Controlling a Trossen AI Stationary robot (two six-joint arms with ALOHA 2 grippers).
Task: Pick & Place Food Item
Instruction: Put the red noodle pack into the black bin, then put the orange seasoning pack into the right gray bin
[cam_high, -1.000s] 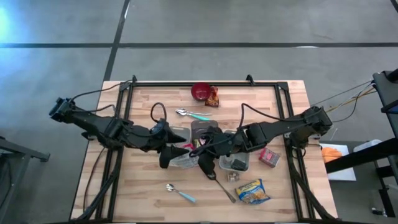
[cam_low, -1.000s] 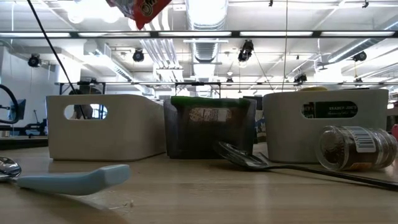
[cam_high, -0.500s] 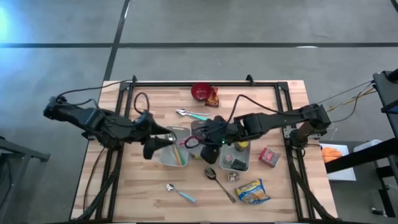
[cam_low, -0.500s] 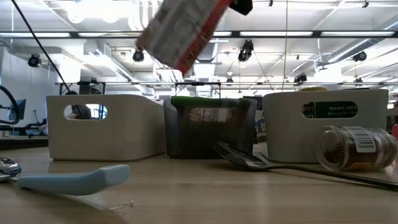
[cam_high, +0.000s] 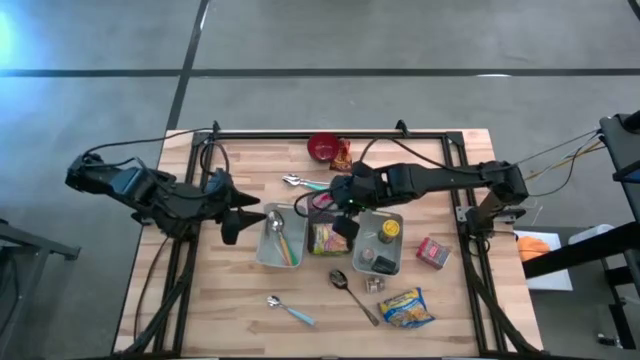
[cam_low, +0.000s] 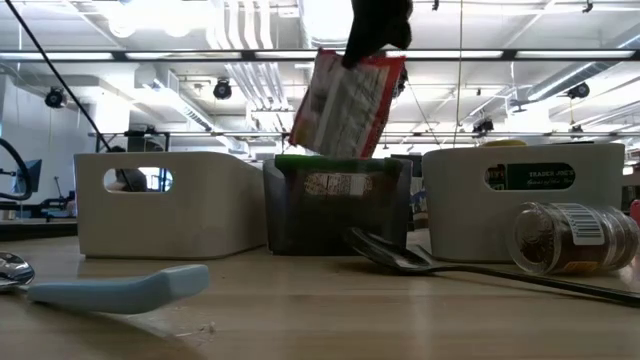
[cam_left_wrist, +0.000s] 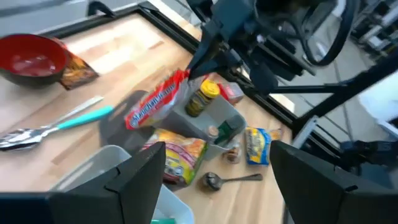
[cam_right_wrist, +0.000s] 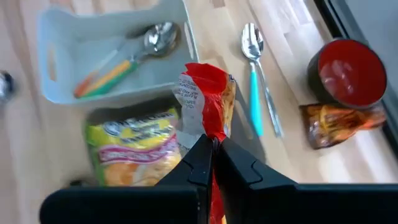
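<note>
My right gripper (cam_high: 336, 197) is shut on a red and white food packet (cam_low: 346, 105), which hangs over the dark middle bin (cam_low: 335, 205). A yellow packet (cam_right_wrist: 132, 148) lies in that bin. The held packet (cam_left_wrist: 158, 102) also shows in the left wrist view, under my right gripper (cam_left_wrist: 208, 53). My left gripper (cam_high: 238, 217) stands open with nothing between its fingers, near the table's left edge, beside the white bin (cam_high: 262, 250) that holds spoons. My right gripper pinches the packet's crimped top edge (cam_right_wrist: 213, 132) between its two fingers (cam_right_wrist: 202, 163). The fingers come from above, slanting down. The packet hangs below them, a little tilted, clear of the bin and the table.
A second white bin (cam_high: 366, 268) holds a yellow-lidded jar (cam_high: 388, 228). A red bowl (cam_high: 322, 148) and an orange packet (cam_high: 343, 156) sit at the far edge, a teal-handled spoon (cam_high: 310, 184) nearby. Near the front lie a metal spoon (cam_high: 350, 290), a small jar (cam_low: 570, 238), a yellow bag (cam_high: 405, 307) and a red box (cam_high: 432, 252).
My right gripper has carried the packet toward the table's far edge and lower, rolling its wrist; the packet has turned from lying slanted to hanging nearly upright over the dark bin. My left gripper has drawn back toward the table's left edge, still open.
</note>
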